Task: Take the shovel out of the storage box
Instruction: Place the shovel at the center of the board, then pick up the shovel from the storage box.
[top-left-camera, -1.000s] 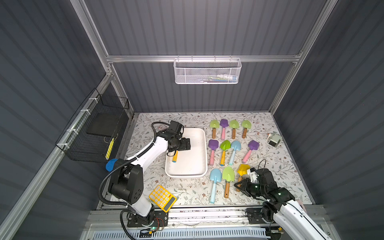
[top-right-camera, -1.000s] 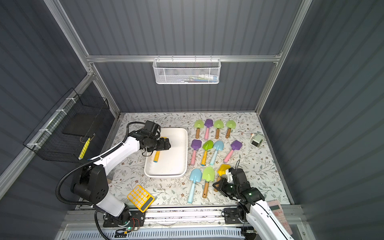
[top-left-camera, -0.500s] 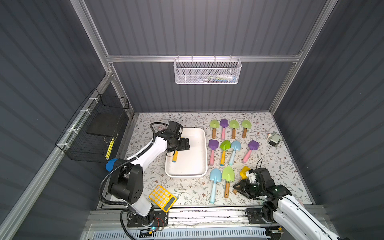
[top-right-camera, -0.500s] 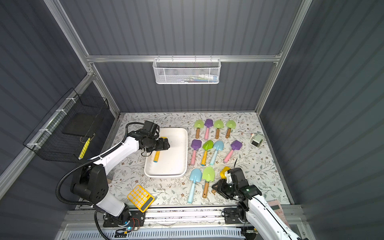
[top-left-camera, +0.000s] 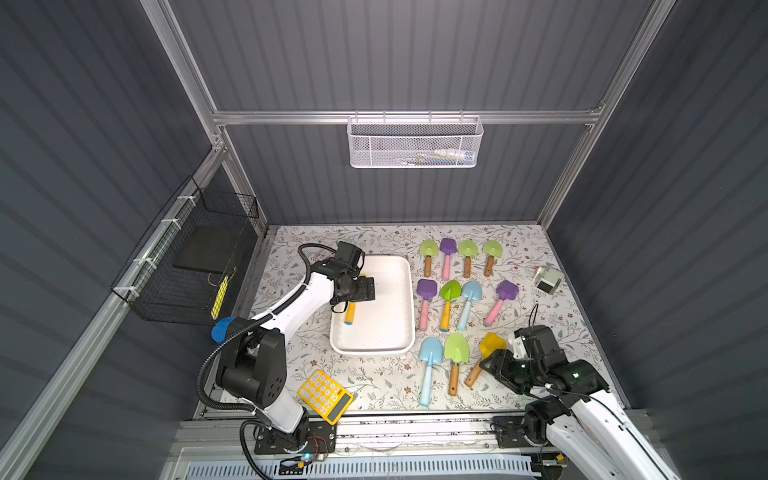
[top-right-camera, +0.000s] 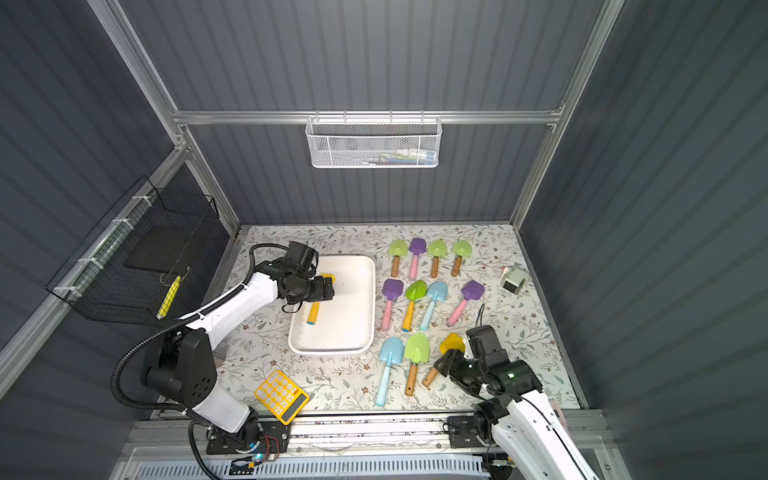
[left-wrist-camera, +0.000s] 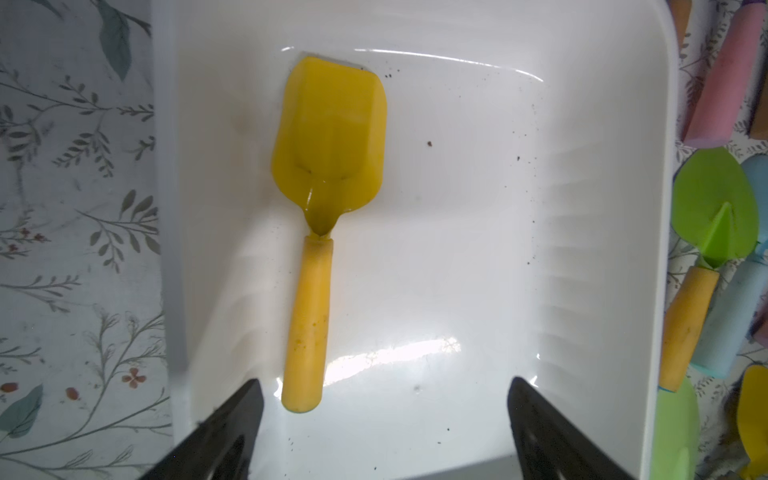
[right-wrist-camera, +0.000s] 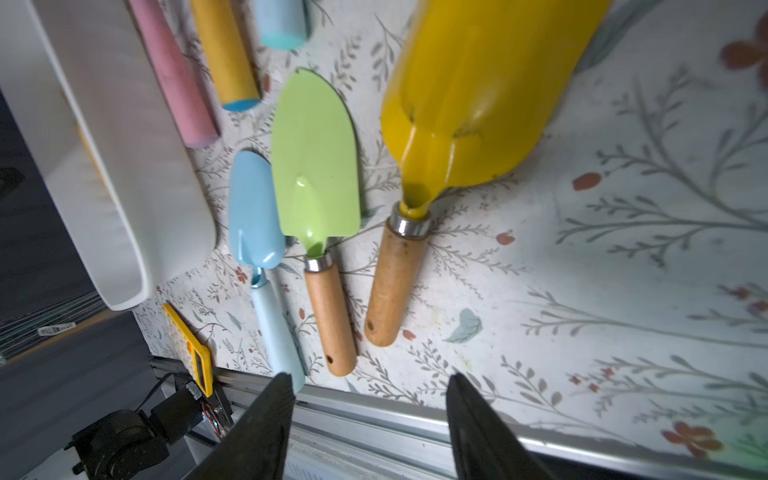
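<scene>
The white storage box (top-left-camera: 390, 320) (top-right-camera: 349, 320) lies left of centre on the flowered table. In it rests an all-yellow shovel (left-wrist-camera: 328, 137), blade toward the back wall, close to the box's left wall. In both top views only its handle (top-left-camera: 350, 313) (top-right-camera: 312, 315) shows below my left gripper (top-left-camera: 365, 289). That gripper (left-wrist-camera: 384, 399) hovers open over the box, the handle's end just ahead of one fingertip (left-wrist-camera: 245, 399), untouched. My right gripper (right-wrist-camera: 370, 386) (top-left-camera: 488, 365) stands open and empty over the table's front edge, just short of a yellow shovel with a wooden handle (right-wrist-camera: 469, 104).
Several coloured shovels (top-left-camera: 455, 291) lie in rows right of the box, with three more at the front (top-left-camera: 455, 353). A yellow calculator (top-left-camera: 325, 397) sits front left and a small white device (top-left-camera: 548, 280) at the right. A black wire basket (top-left-camera: 187, 270) hangs left, a white mesh basket (top-left-camera: 413, 143) at the back.
My right gripper has gone from shut to open beside the wood-handled yellow shovel, which lies on the table. The left gripper has stayed open over the box, hardly moving.
</scene>
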